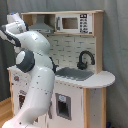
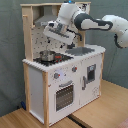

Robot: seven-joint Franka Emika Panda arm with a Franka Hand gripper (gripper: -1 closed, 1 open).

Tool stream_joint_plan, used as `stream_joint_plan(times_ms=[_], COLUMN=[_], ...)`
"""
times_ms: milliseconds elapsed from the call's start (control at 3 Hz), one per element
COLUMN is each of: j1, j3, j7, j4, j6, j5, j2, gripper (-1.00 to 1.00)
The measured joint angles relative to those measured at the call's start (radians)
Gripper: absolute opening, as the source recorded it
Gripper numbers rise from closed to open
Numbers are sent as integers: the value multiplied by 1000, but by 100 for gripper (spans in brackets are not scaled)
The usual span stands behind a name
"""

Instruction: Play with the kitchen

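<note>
So the claw [image 2: 53,34] hangs over the kitchen [image 2: 65,75] stovetop, just above the pot [image 2: 46,55], and it's wide open.

My way over the kitchen [image 2: 60,70] is a slot between its countertop and the grey hood [image 2: 50,21] overhead. A small metal pot [image 2: 47,55] sits on the black stovetop [image 2: 52,58] below me, blocking the far burner. Rightward, the sink [image 1: 75,74] lies open, but the black faucet [image 1: 85,59] rises behind it. The microwave [image 1: 73,23] caps that side.
</note>
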Motion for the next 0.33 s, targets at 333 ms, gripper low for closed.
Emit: stream_joint_plan(times_ms=[333], j1=[37], j3=[1], j7=[7], j4=[1], j6=[88], j5=[-58], j2=[0], gripper=[100])
